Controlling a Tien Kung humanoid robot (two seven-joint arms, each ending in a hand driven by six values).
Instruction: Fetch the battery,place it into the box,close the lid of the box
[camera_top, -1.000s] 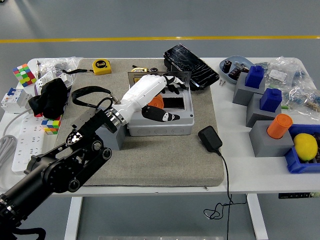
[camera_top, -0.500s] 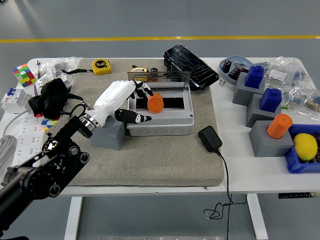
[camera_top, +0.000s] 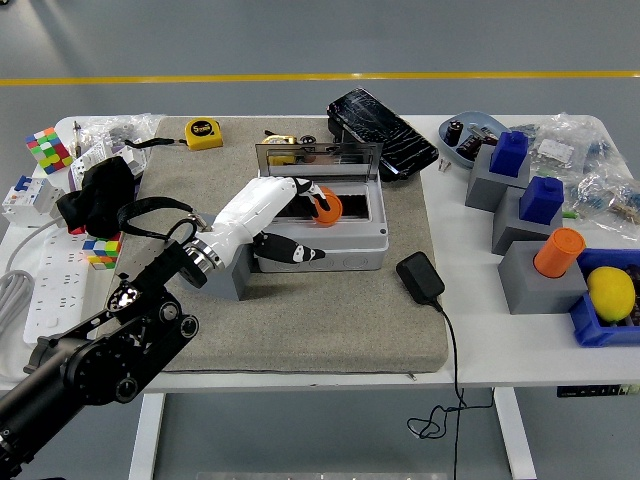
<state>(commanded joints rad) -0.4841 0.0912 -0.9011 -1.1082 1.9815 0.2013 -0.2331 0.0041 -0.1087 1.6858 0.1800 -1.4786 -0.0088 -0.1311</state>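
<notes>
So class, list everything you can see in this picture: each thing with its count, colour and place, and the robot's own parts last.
Box: one, grey, lid open, mat centre.
Battery: one, orange, in the box.
Mat: one, grey-brown, table centre.
Tape measure: one, yellow, far left of mat.
Charger: one, black, right of box.
Dark tray: one, black, behind box.
Grey stands: three at right, holding two blue blocks and an orange cylinder.
Lemon: one, yellow, blue bin, far right.
Puzzle cubes: two, multicoloured, left.
Power strip: one, white, left edge.
Left hand: white, fingers at the battery.
</notes>
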